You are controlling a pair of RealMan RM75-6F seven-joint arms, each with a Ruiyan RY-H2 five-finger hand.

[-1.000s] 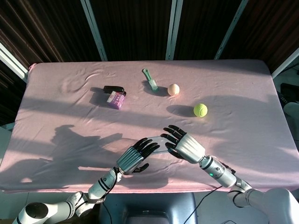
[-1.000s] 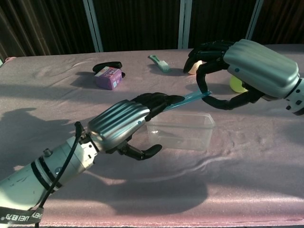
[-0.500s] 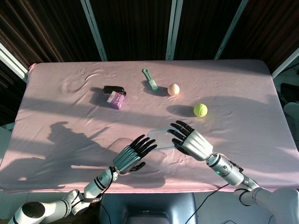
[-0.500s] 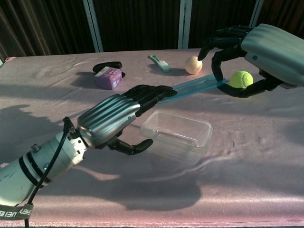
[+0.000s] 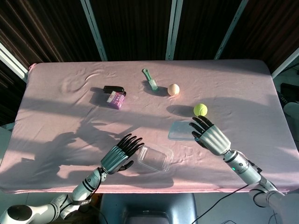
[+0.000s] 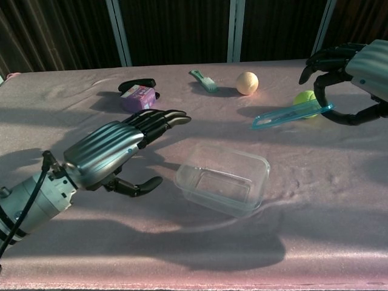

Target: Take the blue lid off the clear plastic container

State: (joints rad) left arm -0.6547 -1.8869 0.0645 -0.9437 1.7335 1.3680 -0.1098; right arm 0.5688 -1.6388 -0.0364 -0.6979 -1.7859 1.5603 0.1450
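Left hand: the left hand (image 6: 112, 154) hovers near the front edge of the desk (image 5: 56, 121), fingers stretched out and spread, thumb curled below, holding nothing; it sits just left of the container without touching it.
Clear plastic container: one clear plastic container (image 6: 222, 179) stands open on the desk, near the front and between the two hands; nothing shows inside it.
Blue lid: one blue lid (image 6: 291, 114) is off the container, held up above the desk to its right and farther back, tilted with its right end higher.
Right hand: the right hand (image 6: 354, 76) grips the right end of the lid, fingers curled over its top and thumb beneath.
Far left items: one small purple box (image 5: 116, 100) lies well back on the left, with one black object (image 5: 114, 89) touching its far side; what the black object is cannot be told.
Far centre items: one green brush (image 5: 150, 79) lies near the far middle, and one pale peach ball (image 5: 173, 89) just right of it.
Right item: one yellow-green tennis ball (image 5: 200, 109) sits just beyond the right hand's fingertips.
Cover: a pink cloth covers the whole desk.
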